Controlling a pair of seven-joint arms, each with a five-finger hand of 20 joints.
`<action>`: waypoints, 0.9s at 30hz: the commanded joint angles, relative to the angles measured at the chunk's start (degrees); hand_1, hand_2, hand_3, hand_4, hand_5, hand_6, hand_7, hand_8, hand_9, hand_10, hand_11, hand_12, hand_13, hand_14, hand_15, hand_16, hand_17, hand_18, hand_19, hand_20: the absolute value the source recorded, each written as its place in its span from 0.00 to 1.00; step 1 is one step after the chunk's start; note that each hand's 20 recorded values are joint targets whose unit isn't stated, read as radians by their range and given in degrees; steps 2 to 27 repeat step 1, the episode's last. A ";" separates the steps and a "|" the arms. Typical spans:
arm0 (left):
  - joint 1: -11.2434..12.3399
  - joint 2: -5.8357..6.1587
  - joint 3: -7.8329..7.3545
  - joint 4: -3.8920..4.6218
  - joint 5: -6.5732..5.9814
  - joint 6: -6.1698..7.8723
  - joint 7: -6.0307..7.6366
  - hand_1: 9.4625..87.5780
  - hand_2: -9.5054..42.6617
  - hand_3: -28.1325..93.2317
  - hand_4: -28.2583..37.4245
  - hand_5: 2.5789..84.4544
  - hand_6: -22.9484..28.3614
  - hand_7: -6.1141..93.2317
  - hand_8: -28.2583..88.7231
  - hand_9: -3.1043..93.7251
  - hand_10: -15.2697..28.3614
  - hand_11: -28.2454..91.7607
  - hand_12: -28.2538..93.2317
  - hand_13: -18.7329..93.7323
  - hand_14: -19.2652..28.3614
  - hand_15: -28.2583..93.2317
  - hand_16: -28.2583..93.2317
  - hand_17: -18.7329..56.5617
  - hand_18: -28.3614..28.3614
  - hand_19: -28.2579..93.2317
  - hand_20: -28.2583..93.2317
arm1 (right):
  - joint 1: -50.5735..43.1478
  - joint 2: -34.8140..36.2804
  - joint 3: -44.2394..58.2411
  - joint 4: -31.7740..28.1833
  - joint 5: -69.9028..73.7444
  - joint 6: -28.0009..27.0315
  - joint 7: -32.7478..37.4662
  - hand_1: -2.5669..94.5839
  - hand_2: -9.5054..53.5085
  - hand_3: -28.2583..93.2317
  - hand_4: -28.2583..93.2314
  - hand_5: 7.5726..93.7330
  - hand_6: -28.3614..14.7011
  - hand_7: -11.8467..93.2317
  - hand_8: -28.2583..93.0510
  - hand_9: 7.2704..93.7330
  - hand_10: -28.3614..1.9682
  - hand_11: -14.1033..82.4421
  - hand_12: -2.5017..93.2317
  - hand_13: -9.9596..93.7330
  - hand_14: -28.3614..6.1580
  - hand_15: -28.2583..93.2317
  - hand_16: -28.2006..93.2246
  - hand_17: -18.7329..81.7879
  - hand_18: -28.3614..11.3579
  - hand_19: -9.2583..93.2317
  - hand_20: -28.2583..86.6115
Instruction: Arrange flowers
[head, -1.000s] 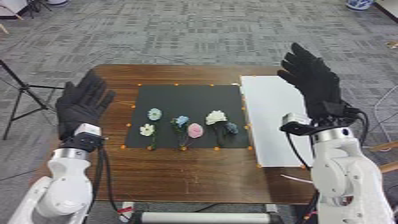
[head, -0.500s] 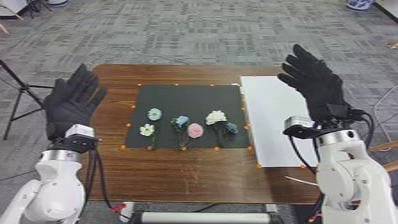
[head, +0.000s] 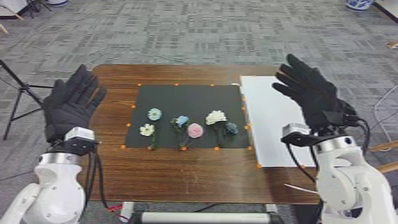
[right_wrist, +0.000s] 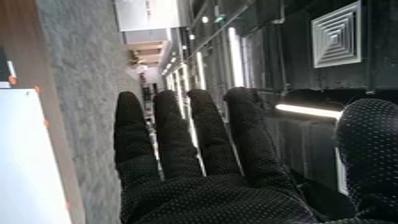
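Right hand (head: 311, 102) and left hand (head: 67, 107) open, both unladen

The fingers of each hand are straight and a little apart, with the thumb held out (no stem in either). Well apart from the fingers, between the two hands, the flowers (head: 195, 131) lie on a black mat (head: 182, 94): white, blue and pink heads. A white sheet (head: 271, 130) lies beside the mat, towards the right hand, on the brown table (head: 191, 175).

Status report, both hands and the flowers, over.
Both black-gloved hands open, empty. Artificial flowers lying on black square mat. No obstruction seen.
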 joint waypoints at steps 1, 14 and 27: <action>2.04 -0.87 -1.37 -1.28 1.18 0.07 0.76 0.19 0.41 0.82 0.00 0.45 0.57 0.14 0.17 0.34 0.60 0.34 0.28 0.36 0.60 0.32 0.21 0.17 0.72 0.49 0.30 | -1.05 -0.49 -0.37 -0.63 0.29 -1.71 0.84 0.10 0.36 0.85 0.01 0.34 0.54 0.15 0.17 0.33 0.53 0.18 0.14 0.36 0.47 0.29 0.38 0.33 0.32 0.34 0.39; 2.04 -0.87 -1.37 -1.28 1.18 0.07 0.76 0.19 0.41 0.82 0.00 0.45 0.57 0.14 0.17 0.34 0.60 0.34 0.28 0.36 0.60 0.32 0.21 0.17 0.72 0.49 0.30 | -1.05 -0.49 -0.37 -0.63 0.29 -1.71 0.84 0.10 0.36 0.85 0.01 0.34 0.54 0.15 0.17 0.33 0.53 0.18 0.14 0.36 0.47 0.29 0.38 0.33 0.32 0.34 0.39; 2.04 -0.87 -1.37 -1.28 1.18 0.07 0.76 0.19 0.41 0.82 0.00 0.45 0.57 0.14 0.17 0.34 0.60 0.34 0.28 0.36 0.60 0.32 0.21 0.17 0.72 0.49 0.30 | -1.05 -0.49 -0.37 -0.63 0.29 -1.71 0.84 0.10 0.36 0.85 0.01 0.34 0.54 0.15 0.17 0.33 0.53 0.18 0.14 0.36 0.47 0.29 0.38 0.33 0.32 0.34 0.39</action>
